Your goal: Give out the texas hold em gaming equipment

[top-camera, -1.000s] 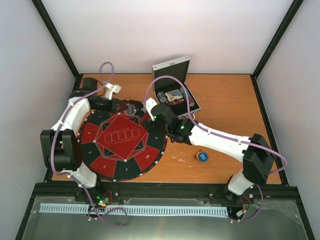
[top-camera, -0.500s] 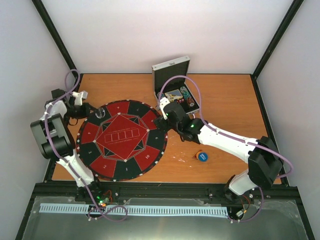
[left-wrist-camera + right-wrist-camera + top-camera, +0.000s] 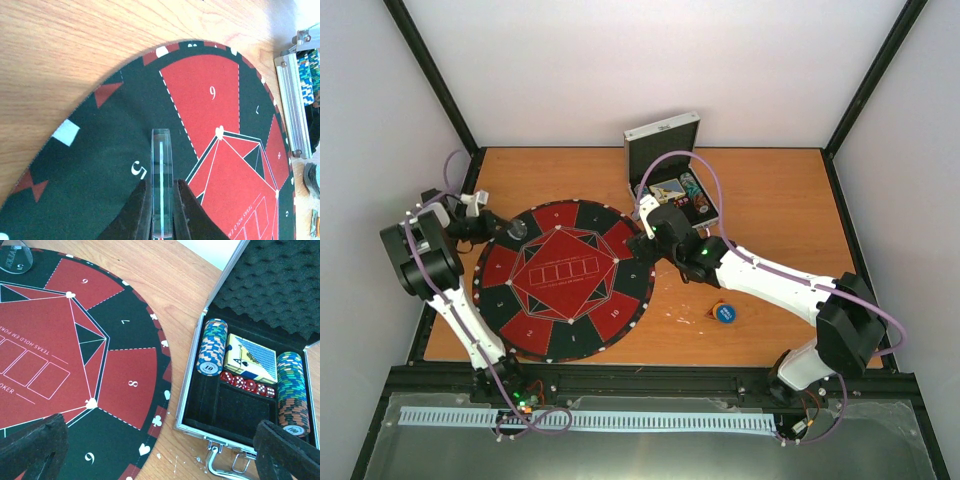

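Observation:
My left gripper is shut on a clear disc, held edge-on just above the black field numbered 5 of the round red-and-black mat. The disc also shows at the top left of the right wrist view. My right gripper is open and empty over the gap between the mat's right edge and the open silver case. The case holds two stacks of poker chips, a blue-backed card deck and red dice. A blue disc lies on the table.
The case's lid stands upright at the back. The mat covers the left and middle of the wooden table. Black frame posts and white walls close in the sides. The case handle points toward my right gripper.
My left arm has swung left, carrying the clear disc from the mat's top to its upper-left field. My right gripper has moved off the mat toward the case.

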`<move>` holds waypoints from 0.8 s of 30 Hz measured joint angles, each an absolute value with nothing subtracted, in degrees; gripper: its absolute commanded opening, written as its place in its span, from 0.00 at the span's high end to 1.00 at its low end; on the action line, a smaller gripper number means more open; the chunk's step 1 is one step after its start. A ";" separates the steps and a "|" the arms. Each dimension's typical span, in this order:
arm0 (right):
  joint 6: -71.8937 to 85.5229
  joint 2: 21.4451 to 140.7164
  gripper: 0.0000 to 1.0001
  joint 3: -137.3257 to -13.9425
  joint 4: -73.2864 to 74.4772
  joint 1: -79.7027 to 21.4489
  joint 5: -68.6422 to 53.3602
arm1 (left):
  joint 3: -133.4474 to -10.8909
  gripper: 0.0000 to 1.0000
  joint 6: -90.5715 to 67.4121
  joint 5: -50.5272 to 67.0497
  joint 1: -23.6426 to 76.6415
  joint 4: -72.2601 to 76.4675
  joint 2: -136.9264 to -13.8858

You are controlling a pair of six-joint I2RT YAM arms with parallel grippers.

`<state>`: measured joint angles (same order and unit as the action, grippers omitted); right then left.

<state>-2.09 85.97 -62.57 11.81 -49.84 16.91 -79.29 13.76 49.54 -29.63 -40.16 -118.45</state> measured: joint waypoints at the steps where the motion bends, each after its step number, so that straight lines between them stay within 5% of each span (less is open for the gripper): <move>1: -2.09 85.97 0.00 -62.57 11.81 -49.84 16.91 | -79.46 0.99 13.47 49.63 -29.69 -39.83 -118.69; 5: -2.11 85.97 0.00 -62.57 11.84 -49.84 16.93 | -81.38 0.97 12.58 50.39 -30.13 -39.33 -120.57; 12: -2.07 85.97 0.00 -62.72 12.62 -49.84 16.95 | -83.31 0.41 12.40 48.66 -30.48 -38.20 -123.00; 22: 2.28 86.21 0.00 -69.43 24.49 -49.17 20.86 | -82.89 0.01 12.34 37.74 -30.83 -35.51 -120.11; 24: 5.54 86.61 0.00 -72.34 30.15 -47.70 22.33 | -82.11 0.00 12.80 35.59 -30.89 -35.33 -118.24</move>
